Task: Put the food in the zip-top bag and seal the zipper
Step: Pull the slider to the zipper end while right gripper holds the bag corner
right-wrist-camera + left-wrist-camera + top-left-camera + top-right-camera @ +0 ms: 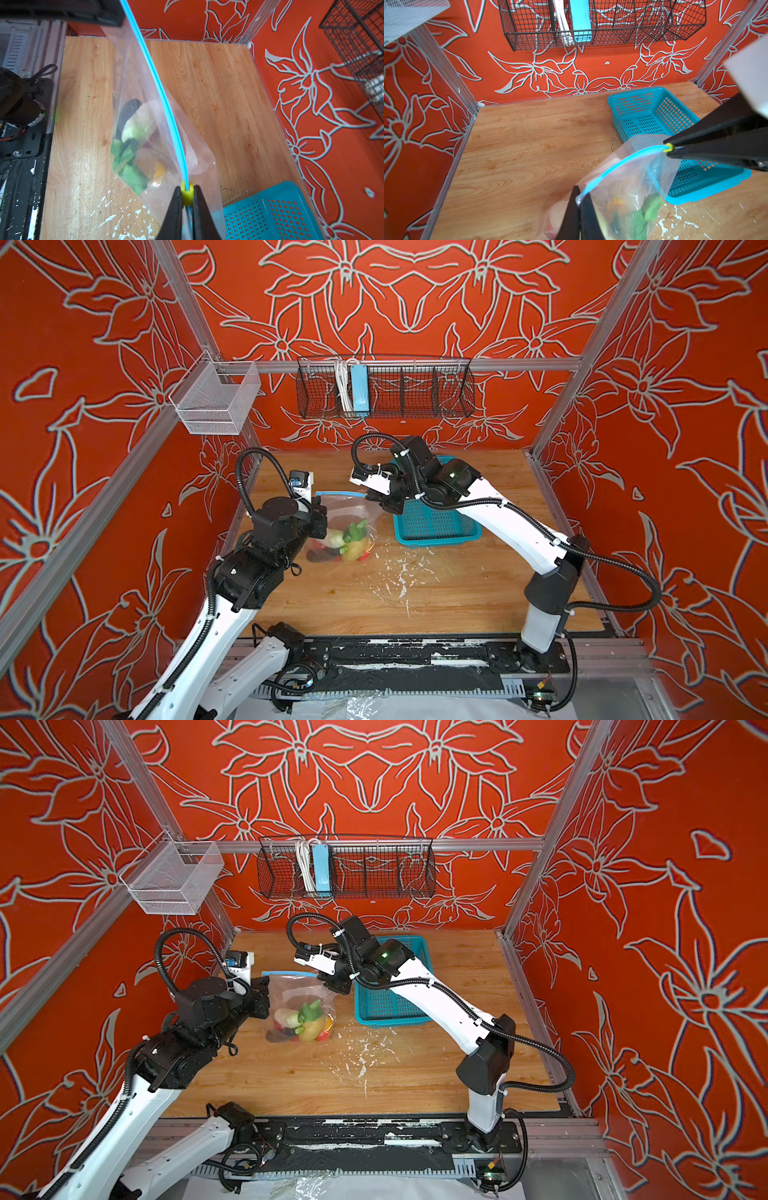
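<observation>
Beside the basket [436, 540], over the surface [415, 593]: bag [345, 522] strung between both arms, food [349, 541] slumped in its lower end. Zipper [158, 83] runs from left pincer [579, 199], clamped on a bag corner, to right pincer [187, 188], clamped on the yellow tab [669, 148]. Any slide must follow that line. Right arm reaches across the basket, wrist dipped.

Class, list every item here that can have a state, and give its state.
zip-top bag, held at both mouth ends
zipper, looks closed along the visible strip
food, inside the bag
basket, empty
left pincer, shut on the bag
right pincer, shut on the zipper's tab
</observation>
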{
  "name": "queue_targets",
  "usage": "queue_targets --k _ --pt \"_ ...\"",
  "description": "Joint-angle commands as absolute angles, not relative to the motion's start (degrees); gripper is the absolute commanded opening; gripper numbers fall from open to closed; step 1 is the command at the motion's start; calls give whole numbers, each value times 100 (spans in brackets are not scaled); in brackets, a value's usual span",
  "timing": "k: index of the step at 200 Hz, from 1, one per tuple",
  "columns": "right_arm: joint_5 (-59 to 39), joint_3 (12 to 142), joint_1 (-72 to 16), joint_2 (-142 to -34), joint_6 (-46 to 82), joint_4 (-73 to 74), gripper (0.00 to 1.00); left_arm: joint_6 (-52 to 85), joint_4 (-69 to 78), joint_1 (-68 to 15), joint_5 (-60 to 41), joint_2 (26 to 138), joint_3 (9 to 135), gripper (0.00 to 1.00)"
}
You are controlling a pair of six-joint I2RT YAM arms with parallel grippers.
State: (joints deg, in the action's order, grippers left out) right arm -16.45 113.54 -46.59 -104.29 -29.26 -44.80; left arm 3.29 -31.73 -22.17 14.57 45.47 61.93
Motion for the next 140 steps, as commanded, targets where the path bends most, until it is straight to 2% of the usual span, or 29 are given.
queue_targets --k 1,140 --pt "-1283 11109 -4449 -10161 -2805 -4852 0 382 -3138 -2075 1921 4412 6415 0" --pt "-1433 9941 -3938 -9620 -2205 -4087 0 386 -3292 -1802 1931 4298 6486 0"
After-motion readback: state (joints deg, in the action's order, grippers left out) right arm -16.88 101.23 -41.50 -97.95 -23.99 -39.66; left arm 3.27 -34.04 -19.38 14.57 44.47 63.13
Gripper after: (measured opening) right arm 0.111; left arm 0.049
